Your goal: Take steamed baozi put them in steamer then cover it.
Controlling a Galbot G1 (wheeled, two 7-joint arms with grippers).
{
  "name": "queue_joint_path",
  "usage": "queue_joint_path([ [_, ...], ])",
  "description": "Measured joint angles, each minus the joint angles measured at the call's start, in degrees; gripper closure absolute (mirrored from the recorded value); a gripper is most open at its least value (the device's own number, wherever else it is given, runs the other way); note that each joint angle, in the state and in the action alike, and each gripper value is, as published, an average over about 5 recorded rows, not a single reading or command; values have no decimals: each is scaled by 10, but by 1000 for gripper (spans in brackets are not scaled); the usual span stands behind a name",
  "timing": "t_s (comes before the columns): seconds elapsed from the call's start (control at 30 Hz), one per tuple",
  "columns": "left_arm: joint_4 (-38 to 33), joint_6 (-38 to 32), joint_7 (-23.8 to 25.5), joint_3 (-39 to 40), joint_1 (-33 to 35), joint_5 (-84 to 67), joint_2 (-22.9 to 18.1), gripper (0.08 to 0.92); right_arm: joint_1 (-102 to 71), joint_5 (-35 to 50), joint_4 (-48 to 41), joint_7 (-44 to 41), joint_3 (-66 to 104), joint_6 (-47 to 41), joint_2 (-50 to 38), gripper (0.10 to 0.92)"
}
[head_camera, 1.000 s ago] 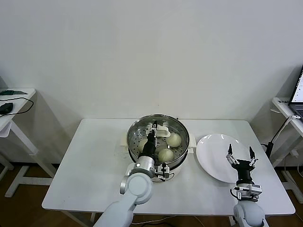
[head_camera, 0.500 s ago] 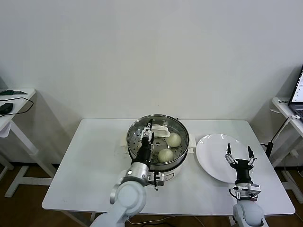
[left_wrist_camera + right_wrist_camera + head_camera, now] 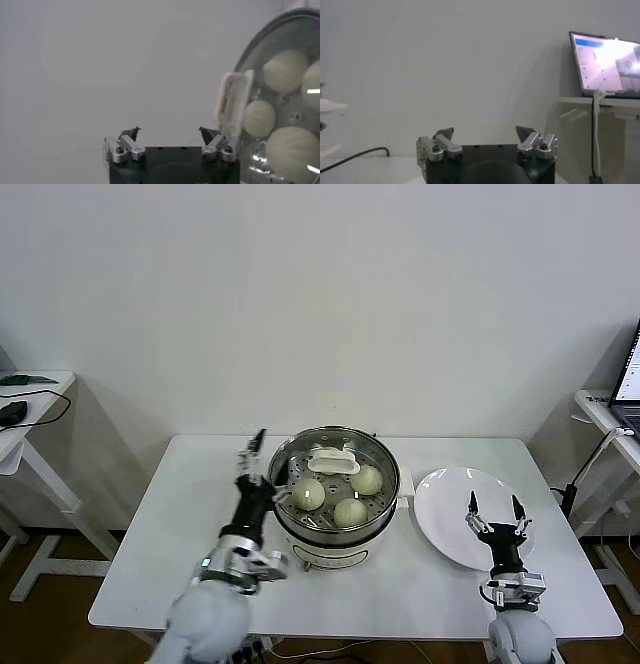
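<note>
The glass cover (image 3: 334, 461) sits on the steamer (image 3: 335, 484) with the baozi (image 3: 308, 494) under it, so I ease my left gripper (image 3: 256, 459) — jaws spread, empty — clear beside the pot without nudging the rim. My right gripper (image 3: 494, 515), open too, hovers over the white plate (image 3: 450, 494).

Steamer (image 3: 385, 506) – shiny stainless steel, perforated floor. Cover (image 3: 333, 465) – clear glass, metal rim, white plastic-looking handle. Baozi (image 3: 352, 511) matt, smooth dough. Plate (image 3: 445, 514) glossy white. Table (image 3: 180, 524) matt white.
</note>
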Motion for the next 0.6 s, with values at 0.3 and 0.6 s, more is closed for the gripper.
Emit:
queue_joint_path([
  [0.3, 59, -111, -33, -150, 52, -289, -1, 177, -13, 12, 16, 0, -11, -21, -5, 203],
  [0.6, 95, -185, -23, -217, 89, -434, -9, 177, -22, 15, 24, 0, -14, -33, -3, 203],
])
